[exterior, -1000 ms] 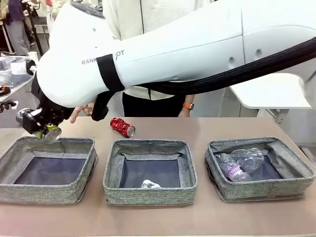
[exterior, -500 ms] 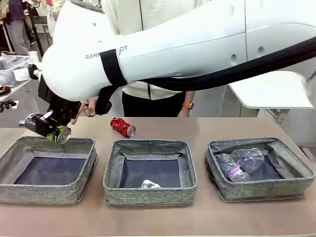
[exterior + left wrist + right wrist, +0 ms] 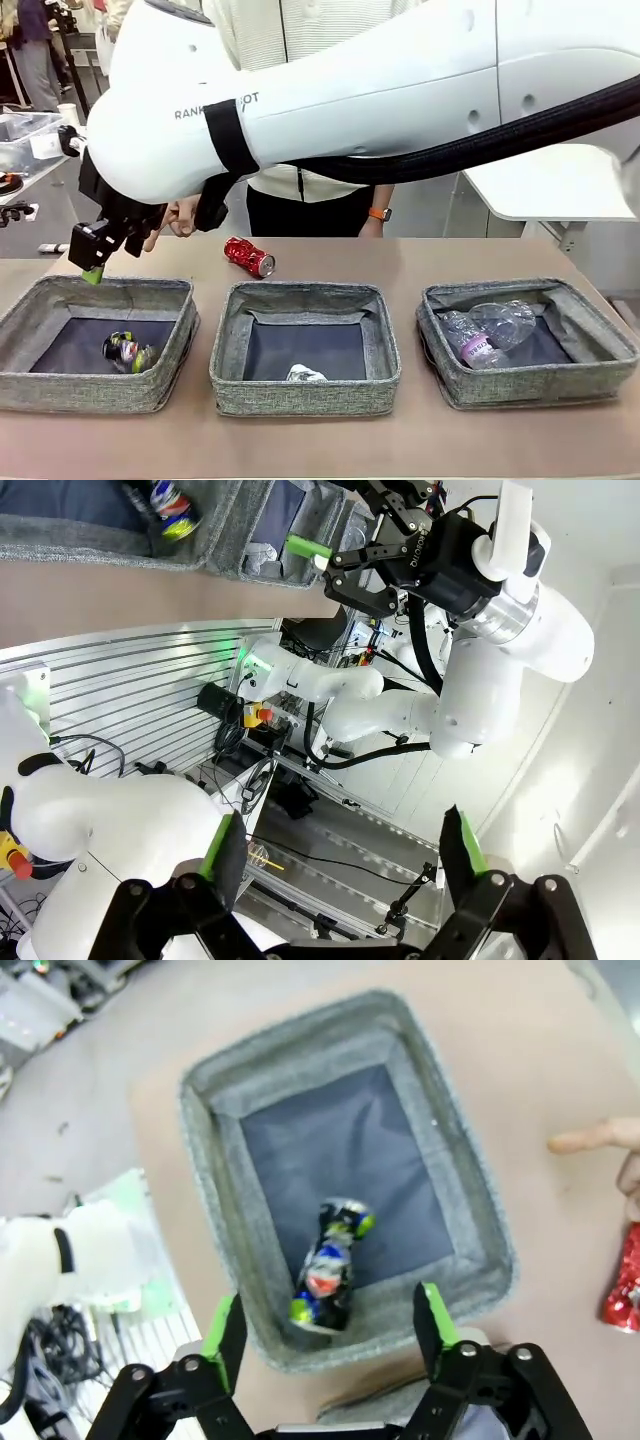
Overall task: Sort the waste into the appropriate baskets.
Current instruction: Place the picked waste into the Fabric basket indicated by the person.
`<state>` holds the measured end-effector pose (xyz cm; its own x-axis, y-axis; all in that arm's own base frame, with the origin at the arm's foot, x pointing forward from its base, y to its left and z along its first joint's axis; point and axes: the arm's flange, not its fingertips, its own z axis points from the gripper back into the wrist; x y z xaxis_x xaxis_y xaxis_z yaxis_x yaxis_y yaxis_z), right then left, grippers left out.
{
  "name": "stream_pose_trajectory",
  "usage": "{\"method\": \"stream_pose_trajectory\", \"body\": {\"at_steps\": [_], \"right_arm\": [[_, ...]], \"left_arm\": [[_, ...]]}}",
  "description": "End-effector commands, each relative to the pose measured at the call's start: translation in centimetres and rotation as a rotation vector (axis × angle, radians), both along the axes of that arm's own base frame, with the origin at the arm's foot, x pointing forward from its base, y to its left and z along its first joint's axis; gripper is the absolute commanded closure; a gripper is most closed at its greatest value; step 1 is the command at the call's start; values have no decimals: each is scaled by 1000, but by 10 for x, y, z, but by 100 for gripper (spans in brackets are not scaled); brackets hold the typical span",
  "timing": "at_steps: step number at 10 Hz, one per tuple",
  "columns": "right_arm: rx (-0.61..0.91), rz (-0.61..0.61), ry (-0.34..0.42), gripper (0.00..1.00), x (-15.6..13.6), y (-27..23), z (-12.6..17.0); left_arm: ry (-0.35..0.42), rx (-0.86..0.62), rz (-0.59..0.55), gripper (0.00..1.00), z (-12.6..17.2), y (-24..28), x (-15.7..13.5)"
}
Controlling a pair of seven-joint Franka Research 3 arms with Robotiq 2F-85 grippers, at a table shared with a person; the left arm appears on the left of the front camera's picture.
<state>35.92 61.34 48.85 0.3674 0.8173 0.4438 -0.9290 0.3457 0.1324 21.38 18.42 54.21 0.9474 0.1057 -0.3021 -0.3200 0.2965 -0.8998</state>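
The right pincer (image 3: 93, 262) hung with its jaws apart and nothing between them, over the far rim of the left basket (image 3: 60, 392). Directly beneath it, in the right wrist view, the dark multicoloured can (image 3: 330, 1275) lay on its side on that basket's dark bottom, near one wall, its long axis running roughly away from the pincer.

From where I stood, the thing that mattered next was the red can (image 3: 248, 256). It lay on its side on the surface (image 3: 420, 440) behind the middle basket (image 3: 228, 380), to the pincer's right in the front view, near it and clear of every basket. Its length ran slantwise across the surface, one end toward the person's hand (image 3: 172, 220), which was just beside it. The right arm was by far the nearer; the left pincer (image 3: 340, 860), open and empty, was pointed away from the surface.

The paper wad (image 3: 304, 374) sat in the middle basket, and the two bottles (image 3: 490, 330) in the right basket (image 3: 600, 375).
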Motion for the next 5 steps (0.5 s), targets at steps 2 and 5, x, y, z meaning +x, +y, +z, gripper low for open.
{"method": "stream_pose_trajectory", "body": {"at_steps": [2,5], "right_arm": [[19,-30,-30,0,-3,-2,0],[24,-39,-26,0,-3,-4,0]], "left_arm": [[-15,-13,-2,0,0,-2,-1],[-15,-13,-2,0,0,-2,-1]]}}
